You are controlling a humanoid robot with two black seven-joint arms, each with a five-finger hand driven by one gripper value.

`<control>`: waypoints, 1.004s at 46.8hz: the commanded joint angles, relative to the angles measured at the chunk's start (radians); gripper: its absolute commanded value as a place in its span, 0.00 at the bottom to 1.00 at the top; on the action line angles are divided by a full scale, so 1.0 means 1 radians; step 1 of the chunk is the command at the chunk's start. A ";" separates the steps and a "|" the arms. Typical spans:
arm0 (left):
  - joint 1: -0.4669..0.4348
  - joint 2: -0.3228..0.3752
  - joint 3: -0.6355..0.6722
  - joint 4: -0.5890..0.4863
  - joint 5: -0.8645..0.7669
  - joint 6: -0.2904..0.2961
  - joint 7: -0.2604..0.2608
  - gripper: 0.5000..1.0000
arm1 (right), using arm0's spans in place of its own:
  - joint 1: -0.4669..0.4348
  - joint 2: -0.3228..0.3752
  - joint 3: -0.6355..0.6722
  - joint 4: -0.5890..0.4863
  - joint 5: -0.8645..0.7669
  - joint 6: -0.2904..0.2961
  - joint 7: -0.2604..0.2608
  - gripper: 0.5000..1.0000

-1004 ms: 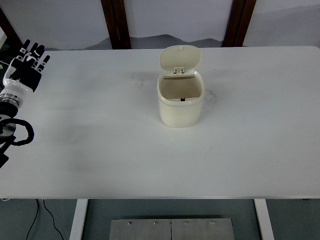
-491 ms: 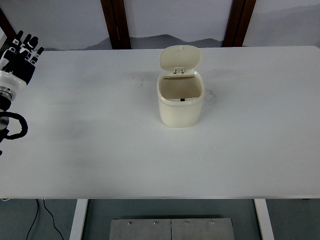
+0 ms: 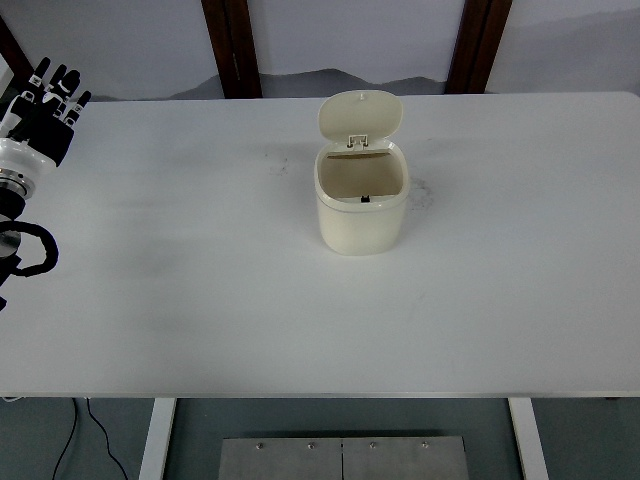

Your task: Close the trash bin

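A small cream trash bin (image 3: 361,205) stands a little right of the table's middle. Its hinged lid (image 3: 360,115) is swung up and back, standing upright behind the open mouth, and the inside looks empty. My left hand (image 3: 42,108) is at the far left edge of the table, far from the bin, its fingers extended and holding nothing. The right arm does not show.
The white table (image 3: 200,300) spreads wide around the bin, with faint smudges near its centre. Two dark wooden posts (image 3: 232,45) stand behind the far edge. A black cable loop (image 3: 35,255) hangs by my left arm.
My left hand drew back toward the left edge and slightly up from a second ago, then held nearly still. The bin and its lid have not moved.
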State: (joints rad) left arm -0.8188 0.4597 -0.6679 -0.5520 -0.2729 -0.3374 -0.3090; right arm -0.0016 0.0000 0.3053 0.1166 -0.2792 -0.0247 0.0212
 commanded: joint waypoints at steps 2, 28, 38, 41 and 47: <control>-0.013 0.004 0.008 -0.005 0.006 0.001 0.001 1.00 | 0.000 0.000 0.000 0.000 0.000 0.000 0.000 0.98; -0.171 0.020 0.244 -0.019 0.037 0.020 0.002 1.00 | 0.000 0.000 0.000 0.000 0.000 0.000 0.000 0.98; -0.321 0.051 0.456 -0.082 0.038 0.020 0.002 1.00 | 0.000 0.000 0.000 0.000 0.000 0.000 0.000 0.98; -0.365 0.054 0.522 -0.101 0.038 0.020 0.002 1.00 | 0.000 0.000 0.000 0.000 0.000 0.000 0.000 0.98; -0.453 0.053 0.652 -0.152 0.054 0.020 0.002 1.00 | 0.000 0.000 0.000 0.000 0.000 0.000 0.000 0.98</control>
State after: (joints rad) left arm -1.2292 0.5143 -0.0780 -0.6782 -0.2317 -0.3174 -0.3065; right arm -0.0018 0.0000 0.3053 0.1166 -0.2792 -0.0245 0.0212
